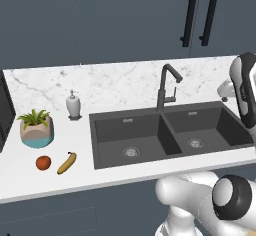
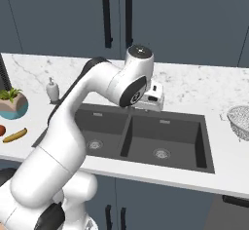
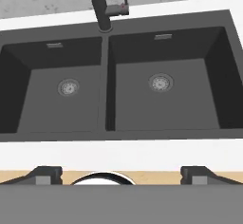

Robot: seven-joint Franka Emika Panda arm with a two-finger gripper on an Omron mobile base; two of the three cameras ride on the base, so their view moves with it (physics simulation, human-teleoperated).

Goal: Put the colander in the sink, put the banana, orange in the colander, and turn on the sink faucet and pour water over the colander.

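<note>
The dark double-basin sink (image 1: 167, 130) is set in the white marble counter, with the dark gooseneck sink faucet (image 1: 167, 85) behind its divider. The banana (image 1: 67, 163) and the orange (image 1: 43, 163) lie side by side on the counter left of the sink. The silvery perforated colander (image 2: 240, 122) stands on the counter right of the sink, cut off by the picture's edge. My gripper (image 3: 121, 173) hangs above the sink's front edge, open and empty. The hand view looks down on both basins (image 3: 107, 85) and the faucet base (image 3: 102, 9).
A potted plant (image 1: 36, 128) and a white soap dispenser (image 1: 74, 105) stand left of the sink, behind the fruit. Dark wall cabinets with black handles (image 1: 200, 15) hang above the counter. A dark appliance edge (image 1: 4, 115) shows at the far left.
</note>
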